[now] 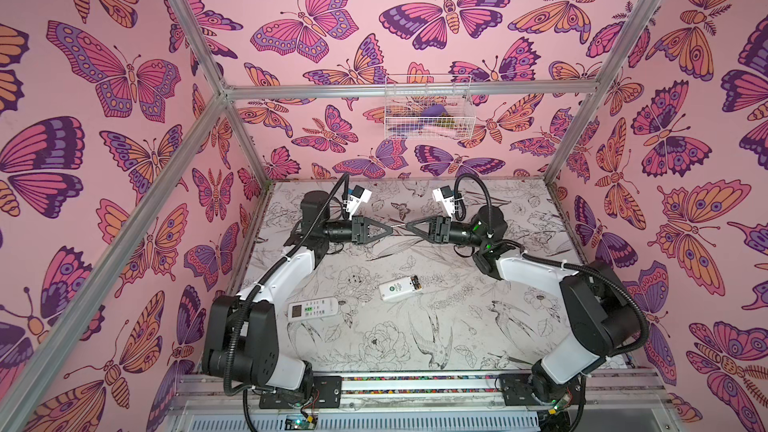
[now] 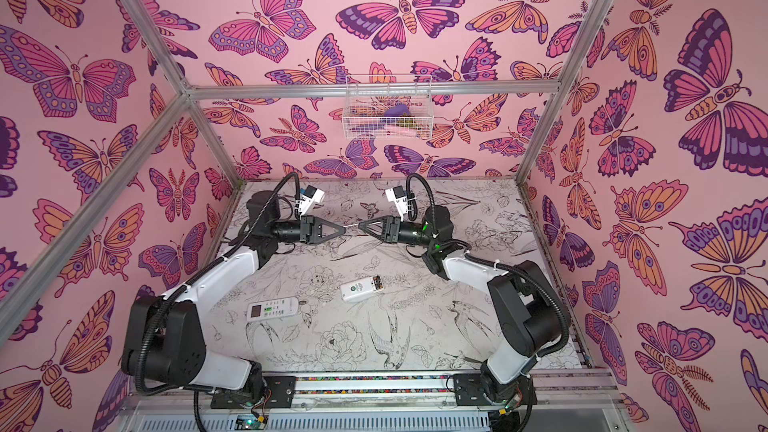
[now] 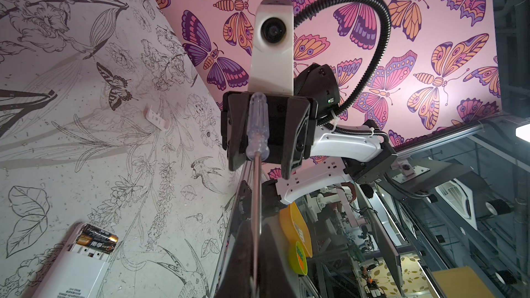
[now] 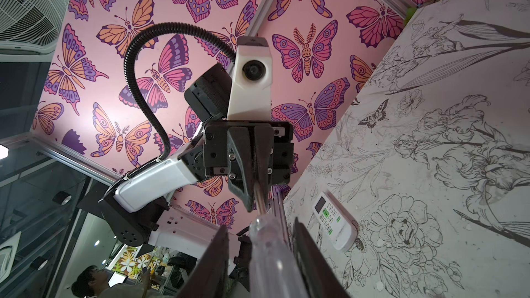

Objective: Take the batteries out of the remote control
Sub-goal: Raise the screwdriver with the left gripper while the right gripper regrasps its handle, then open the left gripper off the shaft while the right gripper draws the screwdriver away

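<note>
Left wrist view shows the open remote (image 3: 71, 268) lying face down on the table (image 3: 86, 153), its cover off. The batteries (image 3: 97, 240), black with gold ends, sit in the exposed compartment at one end; their number is unclear. A small white plastic piece (image 3: 156, 117) lies on the table apart from the open remote, toward the back wall.

In both top views the grippers hang above the table beyond the open remote, toward the back wall, tip to tip. The left gripper (image 1: 390, 229) is clamped on the metal shaft of a screwdriver (image 1: 400, 227); the right wrist view shows its fingers (image 4: 241, 167) pressed together there. The right gripper (image 1: 410, 227) has its jaws apart around the clear handle, which lies beside one finger (image 3: 236, 139) with a gap to the other. A second remote (image 1: 313, 309) lies buttons up, left of the open remote and nearer the arm bases.
</note>
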Available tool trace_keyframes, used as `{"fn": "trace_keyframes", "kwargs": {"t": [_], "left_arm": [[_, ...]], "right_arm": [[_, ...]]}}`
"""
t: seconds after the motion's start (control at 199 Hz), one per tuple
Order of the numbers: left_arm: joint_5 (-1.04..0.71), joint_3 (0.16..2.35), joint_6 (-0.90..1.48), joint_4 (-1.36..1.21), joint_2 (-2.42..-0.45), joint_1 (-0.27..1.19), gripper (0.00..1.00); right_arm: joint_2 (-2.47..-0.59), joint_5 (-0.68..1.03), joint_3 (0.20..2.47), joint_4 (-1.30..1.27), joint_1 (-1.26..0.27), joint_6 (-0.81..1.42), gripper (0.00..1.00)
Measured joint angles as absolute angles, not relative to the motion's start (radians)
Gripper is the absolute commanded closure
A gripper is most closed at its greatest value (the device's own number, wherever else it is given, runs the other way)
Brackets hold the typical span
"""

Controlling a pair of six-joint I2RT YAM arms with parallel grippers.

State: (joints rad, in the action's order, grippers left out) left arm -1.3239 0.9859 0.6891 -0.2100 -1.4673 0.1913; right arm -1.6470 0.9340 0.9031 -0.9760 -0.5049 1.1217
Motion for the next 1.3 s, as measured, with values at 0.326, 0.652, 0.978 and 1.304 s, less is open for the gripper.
{"fn": "trace_keyframes", "kwargs": {"t": [0.326, 0.652, 0.978, 1.304], "left_arm": [[-1.327, 0.969, 0.668, -0.208, -1.462, 0.190, 1.00], [-1.328, 0.955, 0.638, -0.201, -1.447, 0.182, 1.00], [-1.325, 0.946, 0.634, -0.194, -1.441, 0.182, 1.00], [-1.336, 0.945, 0.624, -0.184, -1.442, 0.182, 0.91]], "right_arm": [[-1.654, 0.937, 0.903, -0.979, -0.506, 1.121, 0.84], [-1.654, 0.946, 0.903, -0.977, -0.507, 1.121, 0.75], [-1.654, 0.935, 0.902, -0.976, -0.505, 1.119, 0.67], [-1.660, 0.955, 0.902, -0.990, -0.505, 1.123, 0.96]]}}
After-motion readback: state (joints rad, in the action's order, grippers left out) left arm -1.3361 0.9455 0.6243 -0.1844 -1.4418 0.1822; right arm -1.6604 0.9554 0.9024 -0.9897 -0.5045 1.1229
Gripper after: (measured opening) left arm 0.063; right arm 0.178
